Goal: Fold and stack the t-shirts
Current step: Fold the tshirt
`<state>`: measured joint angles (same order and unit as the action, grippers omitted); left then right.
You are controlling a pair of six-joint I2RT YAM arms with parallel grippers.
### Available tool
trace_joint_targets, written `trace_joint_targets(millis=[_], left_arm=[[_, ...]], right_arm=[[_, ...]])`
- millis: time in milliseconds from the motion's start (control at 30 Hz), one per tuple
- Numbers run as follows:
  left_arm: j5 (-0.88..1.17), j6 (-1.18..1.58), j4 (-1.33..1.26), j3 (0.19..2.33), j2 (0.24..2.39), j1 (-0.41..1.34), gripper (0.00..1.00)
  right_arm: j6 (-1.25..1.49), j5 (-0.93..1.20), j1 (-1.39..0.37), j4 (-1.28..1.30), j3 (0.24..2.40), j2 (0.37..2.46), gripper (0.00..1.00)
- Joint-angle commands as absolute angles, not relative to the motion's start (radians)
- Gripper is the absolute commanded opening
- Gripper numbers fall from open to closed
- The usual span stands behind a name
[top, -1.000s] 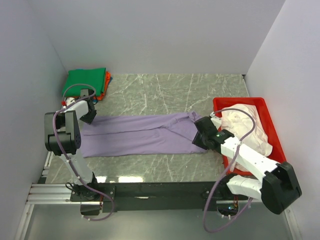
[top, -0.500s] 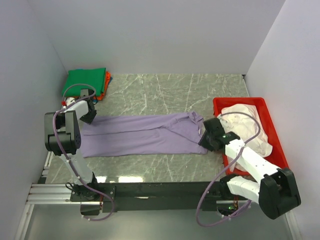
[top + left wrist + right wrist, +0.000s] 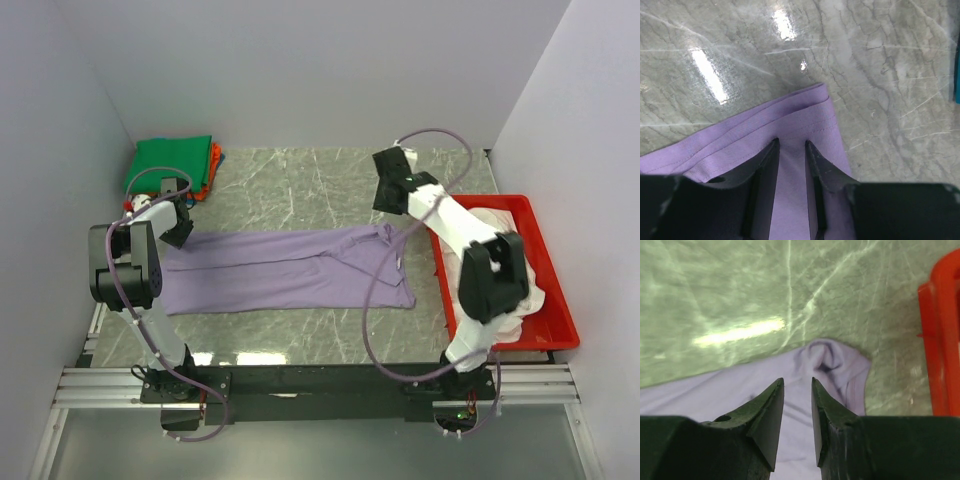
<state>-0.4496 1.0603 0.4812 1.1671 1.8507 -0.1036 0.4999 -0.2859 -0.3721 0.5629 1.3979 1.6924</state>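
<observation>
Lavender t-shirt (image 3: 280,270): likely light, limp; pinch hem corners. Left end effector (image 3: 791,145) part-open astride hem; right end effector (image 3: 797,385) open, empty.

Five t-shirts: one spread out, three stacked, one heaped

The lavender t-shirt (image 3: 290,268) lies stretched sideways across the middle of the bench (image 3: 300,190) as a long flat band, its right end rumpled and bunched near the red tray (image 3: 505,200). A folded green t-shirt (image 3: 170,162) rests on orange-red and blue t-shirts (image 3: 214,160) in the far left corner. A pale pinkish-white t-shirt (image 3: 508,225) lies crumpled in the tray.
</observation>
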Motion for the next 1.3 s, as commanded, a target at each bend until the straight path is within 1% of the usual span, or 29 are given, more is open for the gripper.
trace_joint_targets(millis=[0, 200, 633, 800, 1067, 1267], left_arm=[[-0.453, 1.051, 0.495, 1.164, 1.876, -0.114, 0.33], [-0.454, 1.051, 0.494, 1.166, 1.885, -0.114, 0.33], [-0.453, 1.051, 0.492, 1.164, 1.891, -0.114, 0.33], [-0.454, 1.051, 0.494, 1.167, 1.894, -0.114, 0.33], [-0.456, 1.052, 0.495, 1.166, 1.896, -0.115, 0.33], [-0.457, 1.052, 0.497, 1.166, 1.898, -0.114, 0.33]], right_arm=[[0.400, -0.344, -0.368, 0.652, 1.506, 1.837, 0.36], [0.367, -0.371, -0.377, 0.657, 1.618, 1.974, 0.36], [0.353, -0.436, -0.423, 0.672, 1.661, 2.063, 0.35], [0.344, -0.417, -0.434, 0.686, 1.689, 2.105, 0.36], [0.362, -0.465, -0.436, 0.742, 1.671, 2.131, 0.35], [0.414, -0.453, -0.414, 0.732, 1.573, 2.089, 0.34]])
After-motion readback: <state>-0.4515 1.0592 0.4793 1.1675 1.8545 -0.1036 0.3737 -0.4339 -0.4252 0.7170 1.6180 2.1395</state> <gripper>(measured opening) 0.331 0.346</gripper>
